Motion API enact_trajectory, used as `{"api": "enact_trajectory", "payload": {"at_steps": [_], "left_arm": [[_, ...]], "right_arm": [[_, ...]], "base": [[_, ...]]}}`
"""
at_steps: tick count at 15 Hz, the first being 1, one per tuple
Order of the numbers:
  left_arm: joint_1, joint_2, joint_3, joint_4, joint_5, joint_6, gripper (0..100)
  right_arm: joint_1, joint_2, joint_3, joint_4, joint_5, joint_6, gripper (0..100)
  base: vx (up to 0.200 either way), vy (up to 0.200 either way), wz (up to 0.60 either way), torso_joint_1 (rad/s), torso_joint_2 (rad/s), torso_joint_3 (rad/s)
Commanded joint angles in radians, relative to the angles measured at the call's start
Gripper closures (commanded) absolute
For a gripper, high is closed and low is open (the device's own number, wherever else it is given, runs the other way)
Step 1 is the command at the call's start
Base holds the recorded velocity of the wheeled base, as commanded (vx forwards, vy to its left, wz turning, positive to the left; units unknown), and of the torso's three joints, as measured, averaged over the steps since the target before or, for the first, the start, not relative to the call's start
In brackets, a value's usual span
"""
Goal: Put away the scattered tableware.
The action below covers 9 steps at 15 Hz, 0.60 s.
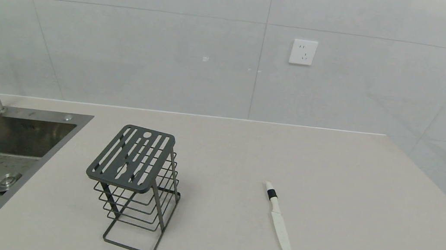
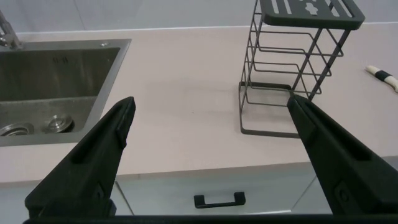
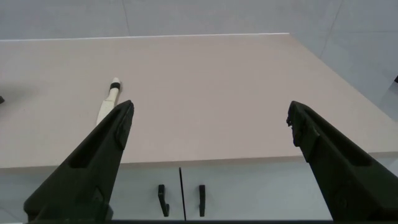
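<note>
White knife [image 1: 278, 221] with a black band, lying flat near the tabletop's [image 1: 350, 182] front edge. Dark slotted wire rack [image 1: 131, 158] stands upright, well apart.

Right gripper [image 3: 209, 111] spread wide — white knife [image 3: 111, 94] on counter [image 3: 224, 74], blade seemingly hidden.

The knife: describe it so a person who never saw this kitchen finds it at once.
On the beige countertop, look right of the steel sink and the dark wire rack. The white knife lies flat there, alone, tip toward the front edge; only it is white with a black band.
</note>
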State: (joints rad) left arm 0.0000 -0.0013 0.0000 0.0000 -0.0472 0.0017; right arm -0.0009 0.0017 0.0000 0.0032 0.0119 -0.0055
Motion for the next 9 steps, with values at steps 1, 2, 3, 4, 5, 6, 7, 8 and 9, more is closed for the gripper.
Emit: {"api": "enact_trajectory", "payload": {"at_steps": [1,2,3,4,5,6,7,8,9], "left_arm": [[0.000,0.001,0.000,0.000,0.000,0.000,0],[0.000,0.001,0.000,0.000,0.000,0.000,0],[0.000,0.001,0.000,0.000,0.000,0.000,0],[0.000,0.001,0.000,0.000,0.000,0.000,0],[0.000,0.001,0.000,0.000,0.000,0.000,0],[0.000,0.001,0.000,0.000,0.000,0.000,0],[0.000,0.001,0.000,0.000,0.000,0.000,0],[0.000,0.001,0.000,0.000,0.000,0.000,0],[0.000,0.001,0.000,0.000,0.000,0.000,0]], "right_arm": [[0.001,0.000,0.000,0.000,0.000,-0.002,0],[0.001,0.000,0.000,0.000,0.000,-0.001,0],[-0.001,0.000,0.000,0.000,-0.001,-0.001,0],[0.001,0.001,0.000,0.000,-0.001,-0.002,0],[0.001,0.001,0.000,0.000,-0.001,-0.002,0],[0.001,0.000,0.000,0.001,-0.001,-0.002,0],[0.001,0.000,0.000,0.000,-0.001,-0.002,0],[0.001,0.001,0.000,0.000,-0.001,-0.002,0],[0.001,0.001,0.000,0.000,-0.001,-0.002,0]], "base": [[0.000,0.000,0.00,0.000,0.00,0.000],[0.000,0.000,0.00,0.000,0.00,0.000],[0.000,0.000,0.00,0.000,0.00,0.000],[0.000,0.000,0.00,0.000,0.00,0.000],[0.000,0.000,0.00,0.071,-0.14,-0.085],[0.000,0.000,0.00,0.134,-0.32,-0.178],[0.000,0.000,0.00,0.159,-0.37,-0.217],[0.000,0.000,0.00,0.066,-0.20,-0.100],[0.000,0.000,0.00,0.032,-0.05,-0.032]]}}
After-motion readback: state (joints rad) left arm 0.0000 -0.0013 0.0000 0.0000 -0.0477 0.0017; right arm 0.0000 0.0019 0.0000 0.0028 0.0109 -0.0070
